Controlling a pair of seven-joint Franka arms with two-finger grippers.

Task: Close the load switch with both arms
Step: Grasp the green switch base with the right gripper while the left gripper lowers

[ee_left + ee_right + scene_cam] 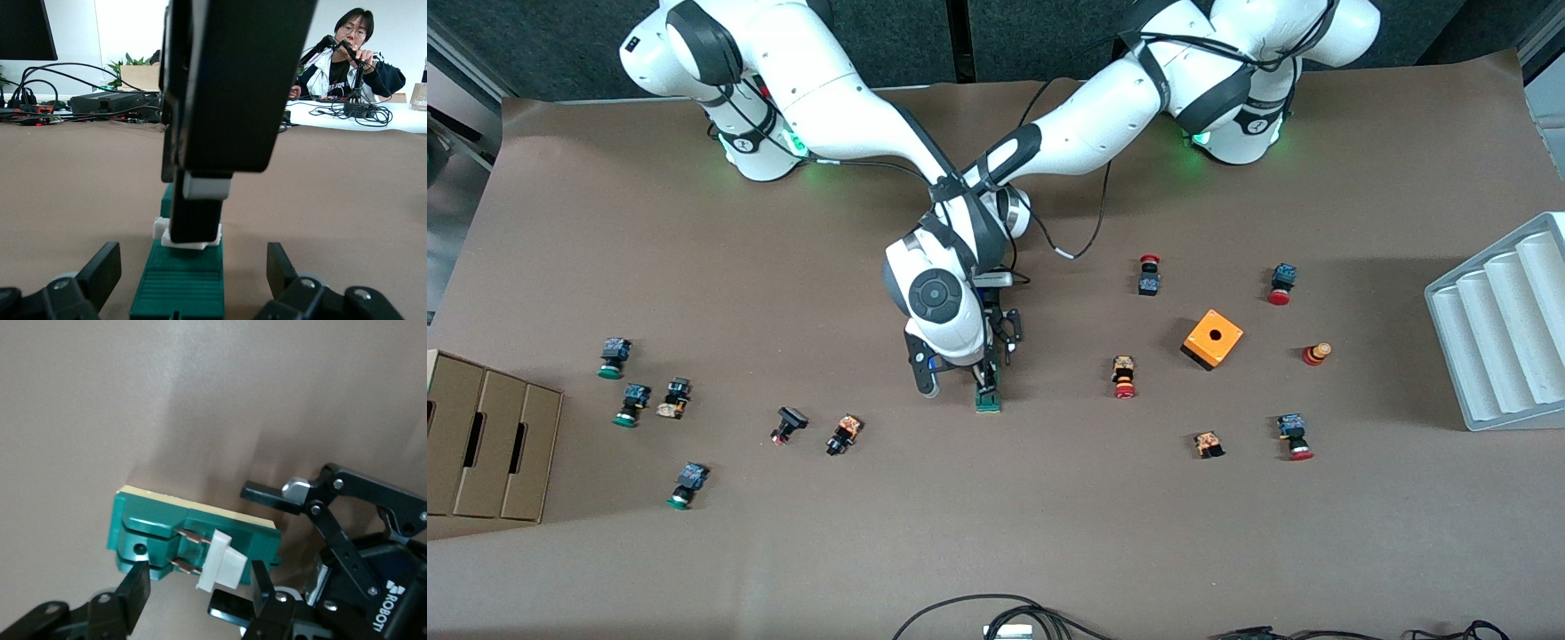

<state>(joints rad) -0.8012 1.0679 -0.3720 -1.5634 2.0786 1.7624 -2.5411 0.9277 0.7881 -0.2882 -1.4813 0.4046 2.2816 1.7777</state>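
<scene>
Both grippers converge mid-counter (1049, 533) on the load switch (988, 397), lying flat. Right gripper (197, 587) directly above it, fingers apart straddling the white handle (223, 568), not clamped. Left gripper (193, 270) low at one end, fingers spread wide either side of the green body.

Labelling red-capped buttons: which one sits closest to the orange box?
The red-capped push button lying nearer the grippers' end of the orange box, slightly closer to the front camera. The other red-capped ones sit farther off, toward the white tray.
</scene>
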